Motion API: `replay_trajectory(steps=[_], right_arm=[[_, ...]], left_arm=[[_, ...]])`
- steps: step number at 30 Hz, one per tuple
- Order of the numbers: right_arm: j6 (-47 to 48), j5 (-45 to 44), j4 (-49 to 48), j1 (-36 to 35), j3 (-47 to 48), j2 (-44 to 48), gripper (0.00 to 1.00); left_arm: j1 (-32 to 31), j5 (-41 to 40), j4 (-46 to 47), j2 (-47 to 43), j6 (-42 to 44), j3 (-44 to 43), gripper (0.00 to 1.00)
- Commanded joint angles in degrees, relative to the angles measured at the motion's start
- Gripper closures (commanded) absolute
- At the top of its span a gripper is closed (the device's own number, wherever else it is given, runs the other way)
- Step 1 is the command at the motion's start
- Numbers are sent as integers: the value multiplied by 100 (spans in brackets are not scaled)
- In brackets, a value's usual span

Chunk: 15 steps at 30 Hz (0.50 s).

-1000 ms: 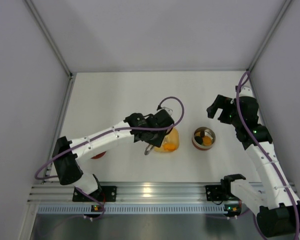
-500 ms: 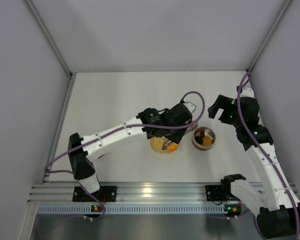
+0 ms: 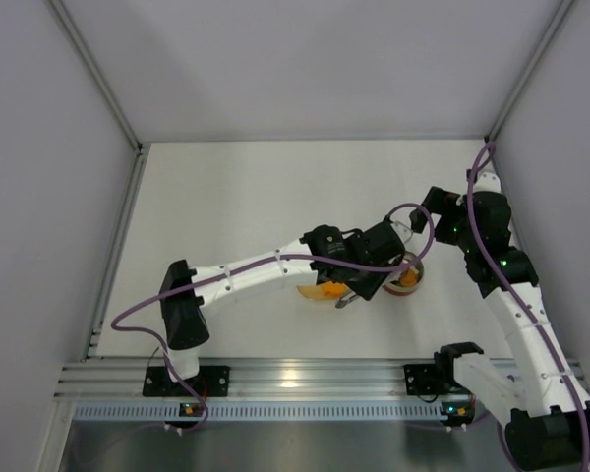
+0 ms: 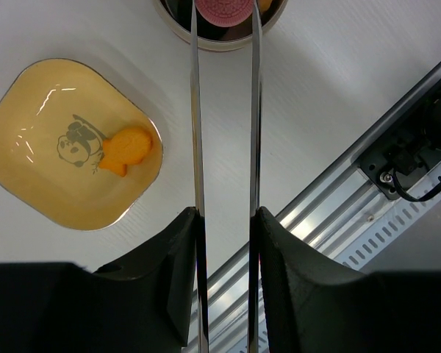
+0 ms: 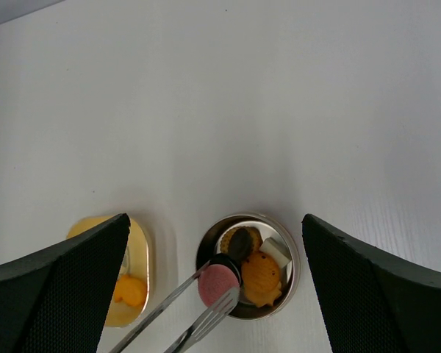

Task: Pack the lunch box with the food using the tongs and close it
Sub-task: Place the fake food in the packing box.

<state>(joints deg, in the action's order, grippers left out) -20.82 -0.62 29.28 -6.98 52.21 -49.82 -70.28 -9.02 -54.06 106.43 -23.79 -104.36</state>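
Note:
My left gripper [image 4: 225, 213] is shut on the tongs [image 4: 195, 132], both silver arms pressed between its fingers [image 4: 169, 279]. The tong tips pinch a round pink piece of food [image 5: 218, 284] just over the near rim of the lunch box [image 5: 294, 283]. Inside the steel box lie an orange piece [image 5: 261, 273], a dark brown one [image 5: 240, 241] and a white one [image 5: 274, 251]. An orange fish-shaped piece [image 4: 125, 151] remains in the yellow dish [image 4: 37, 162]. My right gripper [image 5: 214, 218] hangs open high above the box, holding nothing. From above, the left gripper [image 3: 372, 273] is beside the lunch box [image 3: 410, 278].
The yellow dish [image 3: 318, 291] sits just left of the lunch box, partly under the left arm. An aluminium rail [image 3: 295, 376] runs along the table's near edge. Grey walls enclose the table on three sides.
The left arm has swung right from over the yellow dish to the lunch box, carrying the tongs with the pink piece. The right arm has hardly moved.

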Motion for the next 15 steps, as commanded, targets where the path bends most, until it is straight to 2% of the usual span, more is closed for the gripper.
replay_trajectory(steps=[1,7,15], right_arm=[[78,-70,52,13,220,113,0],[104,-61,60,13,229,113,0],[113,-69,69,13,255,122,1]], left_arm=[[-47,84,177,35,76,-199,60],[-47,76,326,167,85,-59,60],[-47,-65,397,316,103,-15,55]])
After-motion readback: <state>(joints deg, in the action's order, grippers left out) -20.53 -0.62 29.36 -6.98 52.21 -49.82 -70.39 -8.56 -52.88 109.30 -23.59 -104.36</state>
